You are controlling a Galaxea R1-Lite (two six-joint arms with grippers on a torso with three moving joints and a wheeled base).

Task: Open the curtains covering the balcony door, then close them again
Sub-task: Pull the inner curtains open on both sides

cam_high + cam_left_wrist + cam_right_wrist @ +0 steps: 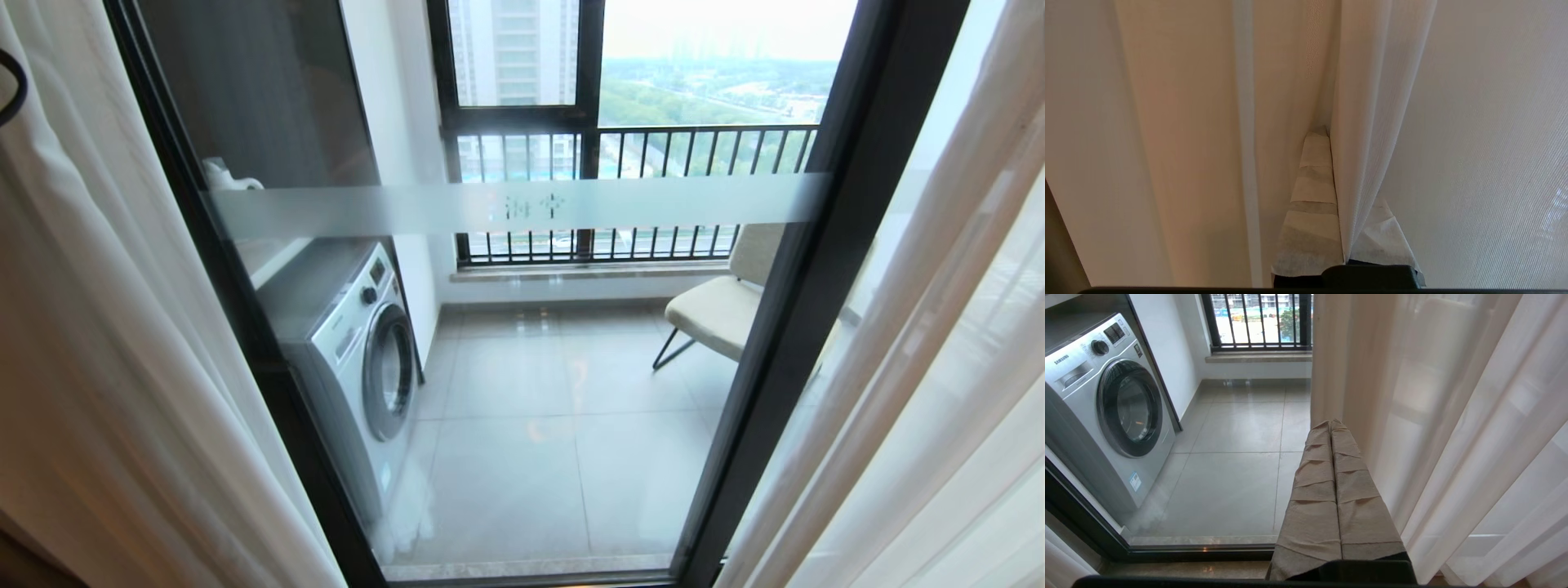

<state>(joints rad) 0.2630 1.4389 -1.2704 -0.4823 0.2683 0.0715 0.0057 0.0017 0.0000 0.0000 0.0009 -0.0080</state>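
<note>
Beyond balcony door (522,204), washing machine (359,359) left, chair (718,314) right

The left gripper (1331,163) is squeezing its two wrapped fingers (1314,183) together on a fold of the curtain (1372,102), pointing toward 12 o'clock. The right gripper (1332,428) is keeping its wrapped fingers (1314,490) pressed together, holding nothing, also pointing toward 12 o'clock.

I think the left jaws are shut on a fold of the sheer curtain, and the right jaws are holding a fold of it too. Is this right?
Half right. The left gripper is indeed shut on a fold of the sheer curtain. In the right wrist view, the right gripper is shut but empty, beside the curtain.
</note>
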